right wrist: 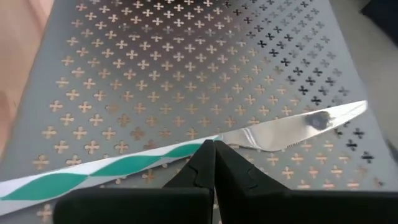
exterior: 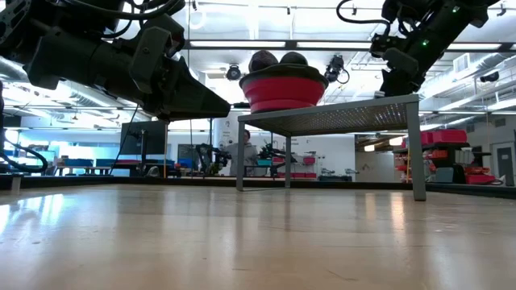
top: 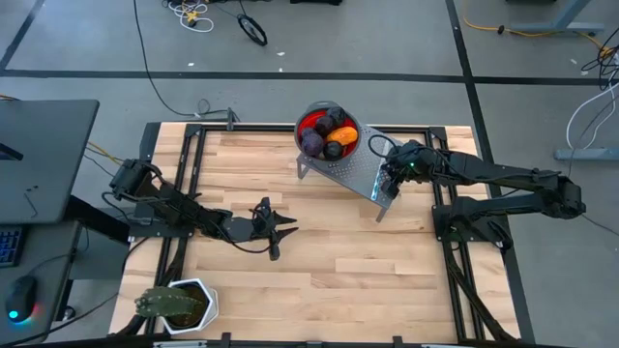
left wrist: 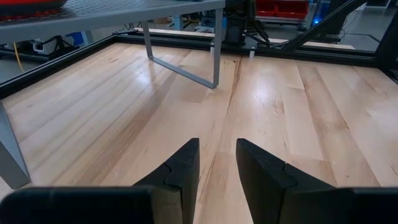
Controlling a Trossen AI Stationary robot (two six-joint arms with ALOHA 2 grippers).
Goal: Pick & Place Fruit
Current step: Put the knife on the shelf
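Several toy fruits (top: 327, 135), dark purple, orange and near-black, lie heaped in a red bowl (top: 314, 121) at the far end of a grey perforated metal stand (top: 353, 169). In the low view the bowl (exterior: 284, 90) sits on top of the stand (exterior: 339, 119). My right gripper (right wrist: 214, 144) is shut and points down over the stand's right end (top: 390, 182), its tips at a knife (right wrist: 292, 127) with a teal-and-white handle (right wrist: 112, 171) that lies flat on the stand. My left gripper (left wrist: 217, 146) is open and low over bare table (top: 285, 235), left of the stand and touching nothing. My right gripper comes at the knife from above, its shut fingertips (right wrist: 205, 152) standing where the handle meets the blade (right wrist: 233, 137). The tips themselves hide that spot, so I cannot tell whether they touch the knife. The knife lies flat on the perforated top.
A spiky green plant in a white pot (top: 176, 304) stands at the table's near left corner. The stand's legs (left wrist: 214, 62) reach down to the wood between the two arms. Bare wooden table spreads across the near half. A black frame edges the table.
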